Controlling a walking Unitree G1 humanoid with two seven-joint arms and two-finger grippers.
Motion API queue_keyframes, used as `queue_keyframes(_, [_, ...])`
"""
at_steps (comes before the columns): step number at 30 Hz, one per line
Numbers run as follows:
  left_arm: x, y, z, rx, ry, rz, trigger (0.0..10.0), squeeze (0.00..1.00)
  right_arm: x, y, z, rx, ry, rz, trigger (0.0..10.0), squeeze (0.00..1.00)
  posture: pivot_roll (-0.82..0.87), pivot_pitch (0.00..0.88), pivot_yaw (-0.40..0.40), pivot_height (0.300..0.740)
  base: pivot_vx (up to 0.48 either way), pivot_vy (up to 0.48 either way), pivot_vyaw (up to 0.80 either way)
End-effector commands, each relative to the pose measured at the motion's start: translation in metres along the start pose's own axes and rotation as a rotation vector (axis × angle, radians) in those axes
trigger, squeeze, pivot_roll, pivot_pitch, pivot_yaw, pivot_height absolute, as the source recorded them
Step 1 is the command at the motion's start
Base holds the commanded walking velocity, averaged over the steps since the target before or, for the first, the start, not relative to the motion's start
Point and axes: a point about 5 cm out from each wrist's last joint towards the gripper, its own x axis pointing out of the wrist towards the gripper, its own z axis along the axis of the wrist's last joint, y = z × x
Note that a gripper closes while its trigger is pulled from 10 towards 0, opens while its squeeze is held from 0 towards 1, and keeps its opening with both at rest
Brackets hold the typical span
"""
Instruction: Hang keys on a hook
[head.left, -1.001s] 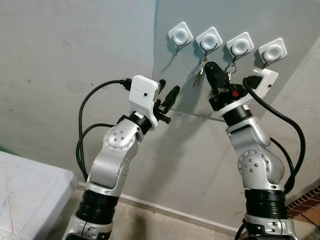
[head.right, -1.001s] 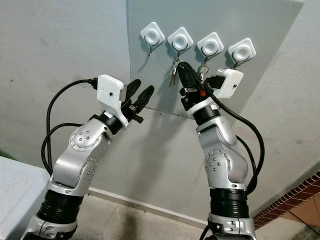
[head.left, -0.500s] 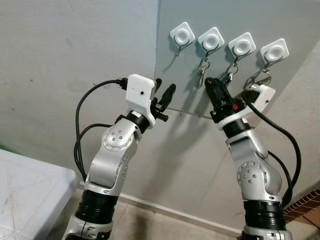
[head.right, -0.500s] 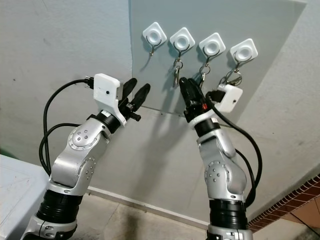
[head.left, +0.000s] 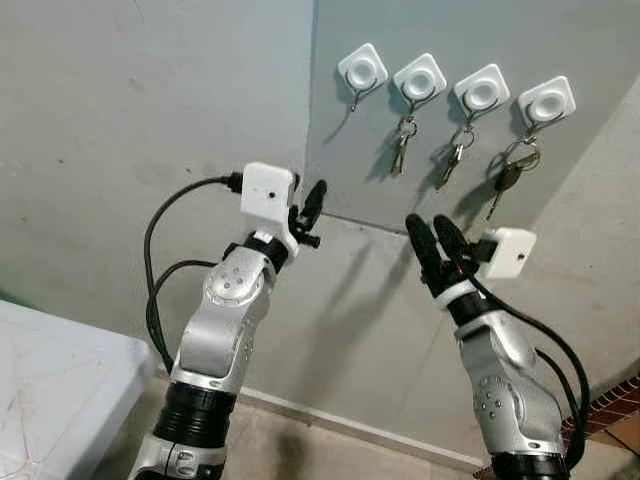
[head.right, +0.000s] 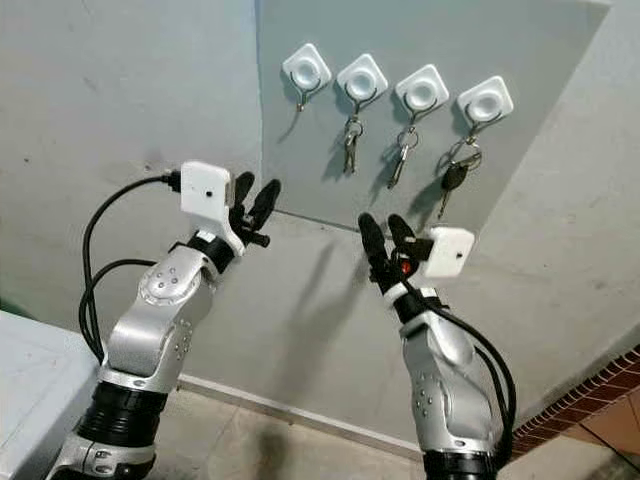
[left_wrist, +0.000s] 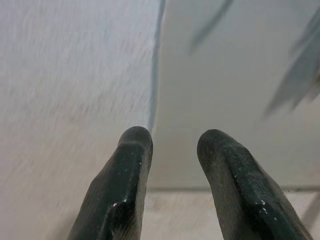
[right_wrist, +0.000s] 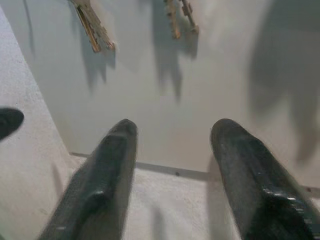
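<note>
Hanging from three of the four white hooks in the upper centre of the frame are three key sets: keys (head.left: 401, 148) on the second hook (head.left: 419, 80), keys (head.left: 453, 158) on the third hook (head.left: 480, 90), and a dark-headed key bunch (head.left: 509, 174) on the fourth hook (head.left: 546, 101). First hook (head.left: 362, 70) carries nothing. All four hooks are fixed to a grey panel (head.left: 440, 190) on the wall.

Right end effector (head.left: 434, 240) sits in the centre right of the frame, below the panel's lower edge, fingers parted and holding nothing. Left end effector (head.left: 311, 205) sits left of centre, near the panel's lower left corner, fingers parted and holding nothing. A white desk (head.left: 50, 380) occupies the lower left of the frame.
</note>
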Motion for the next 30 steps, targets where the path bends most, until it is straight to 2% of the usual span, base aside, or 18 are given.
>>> queue_keyframes(1, [-0.001,0.005,-0.009,-0.023,0.029,0.032,10.0,0.00,-0.003,-0.002,-0.005,-0.014,0.011,-0.015,10.0,1.00,0.08,0.000,-0.033,0.740,0.000,0.000,0.00])
queue_keyframes(2, [-0.002,0.008,-0.022,-0.023,0.072,0.055,10.0,0.00,-0.006,-0.005,-0.010,-0.024,0.023,-0.038,10.0,1.00,0.08,0.000,-0.034,0.740,0.000,0.000,0.00])
queue_keyframes(6, [-0.005,0.012,-0.041,-0.060,0.133,0.097,10.0,0.00,-0.011,-0.011,-0.019,-0.046,0.052,-0.079,10.0,1.00,0.08,0.000,-0.034,0.740,0.000,0.000,0.00])
queue_keyframes(10, [-0.010,0.016,-0.065,-0.006,0.205,0.121,10.0,0.00,-0.019,-0.017,-0.033,-0.081,0.094,-0.107,10.0,1.00,0.08,0.000,-0.033,0.740,0.000,0.000,0.00])
queue_keyframes(11, [-0.012,0.017,-0.070,-0.007,0.221,0.131,10.0,0.00,-0.021,-0.019,-0.036,-0.092,0.109,-0.113,10.0,0.87,0.08,0.000,-0.033,0.740,0.000,0.000,0.00])
queue_keyframes(12, [-0.014,0.019,-0.074,-0.006,0.232,0.139,10.0,0.00,-0.023,-0.020,-0.040,-0.085,0.126,-0.110,10.0,0.35,0.08,0.000,-0.033,0.740,0.000,0.000,0.00])
queue_keyframes(13, [-0.016,0.022,-0.080,0.007,0.240,0.160,10.0,0.00,-0.026,-0.022,-0.043,-0.100,0.136,-0.119,10.0,0.00,0.07,0.000,-0.028,0.740,0.000,0.000,0.00])
queue_keyframes(16, [-0.018,0.024,-0.083,0.003,0.218,0.164,10.0,0.00,-0.029,-0.027,-0.049,-0.126,0.151,-0.152,10.0,0.00,0.07,0.000,-0.027,0.740,0.000,0.000,0.00])
queue_keyframes(19, [-0.022,0.025,-0.096,0.008,0.250,0.164,10.0,0.00,-0.036,-0.034,-0.062,-0.145,0.196,-0.191,10.0,0.00,0.07,0.000,-0.028,0.740,0.000,0.000,0.00])
queue_keyframes(21, [-0.027,0.025,-0.105,0.047,0.254,0.150,10.0,0.00,-0.042,-0.039,-0.074,-0.178,0.249,-0.201,10.0,0.00,0.07,0.000,-0.027,0.740,0.000,0.000,0.00])
queue_keyframes(22, [-0.031,0.024,-0.115,0.033,0.281,0.118,10.0,0.00,-0.047,-0.044,-0.082,-0.210,0.282,-0.213,10.0,0.00,0.07,0.000,-0.028,0.740,0.000,0.000,0.00])
queue_keyframes(23, [-0.034,0.024,-0.123,-0.024,0.311,0.103,10.0,0.00,-0.051,-0.047,-0.088,-0.219,0.309,-0.219,10.0,0.00,0.07,0.000,-0.028,0.740,0.000,0.000,0.00])
queue_keyframes(24, [-0.034,0.024,-0.123,-0.024,0.311,0.103,10.0,0.00,-0.051,-0.047,-0.088,-0.219,0.309,-0.219,10.0,0.00,0.07,0.000,-0.028,0.740,0.000,0.000,0.00])
queue_keyframes(25, [-0.040,0.025,-0.137,-0.062,0.356,0.111,10.0,0.00,-0.061,-0.053,-0.100,-0.249,0.365,-0.231,10.0,0.00,0.08,0.000,-0.028,0.740,0.000,0.000,0.00])
queue_keyframes(28, [-0.048,0.026,-0.151,-0.031,0.419,0.121,10.0,0.00,-0.071,-0.059,-0.113,-0.281,0.441,-0.246,10.0,0.00,0.07,0.000,-0.025,0.740,0.000,0.000,0.00])
queue_keyframes(29, [-0.054,0.026,-0.160,-0.043,0.457,0.120,10.0,0.00,-0.079,-0.062,-0.122,-0.287,0.495,-0.252,10.0,0.00,0.07,0.000,-0.025,0.740,0.000,0.000,0.00])
queue_keyframes(30, [-0.054,0.026,-0.160,-0.043,0.457,0.120,10.0,0.00,-0.079,-0.062,-0.122,-0.287,0.495,-0.252,10.0,0.00,0.07,0.000,-0.025,0.740,0.000,0.000,0.00])
